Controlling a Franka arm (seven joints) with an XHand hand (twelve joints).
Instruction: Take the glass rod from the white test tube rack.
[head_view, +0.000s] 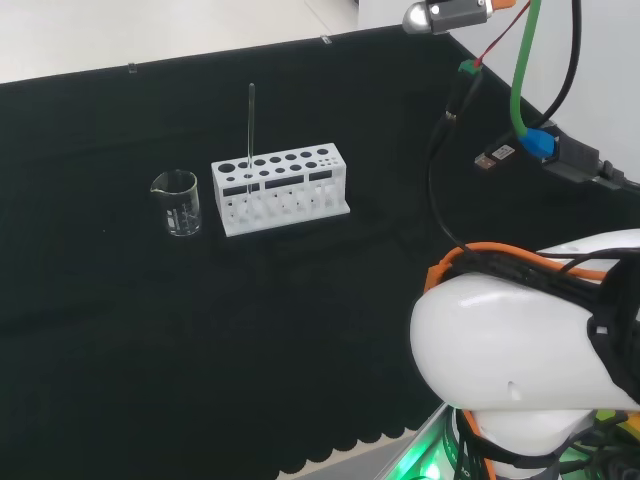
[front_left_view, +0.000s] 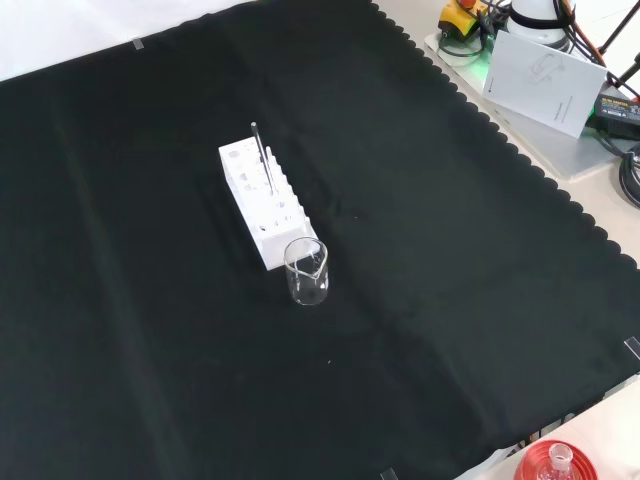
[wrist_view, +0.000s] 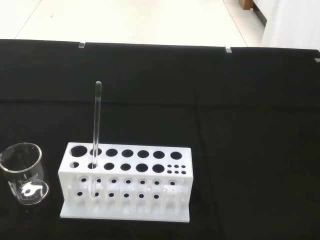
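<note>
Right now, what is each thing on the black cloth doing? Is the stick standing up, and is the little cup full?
Thin clear glass rod: standing upright in a hole near one end of the rack, not yet taken.
White plastic test tube rack: flat on the cloth, its other holes empty.
Small clear glass beaker: upright beside the rack's rod end, apart from it, looks empty.

Legible text: none. White test tube rack (wrist_view: 125, 182), beaker (wrist_view: 24, 173) and white sheet (front_left_view: 545, 80) show no readable marks.
</note>
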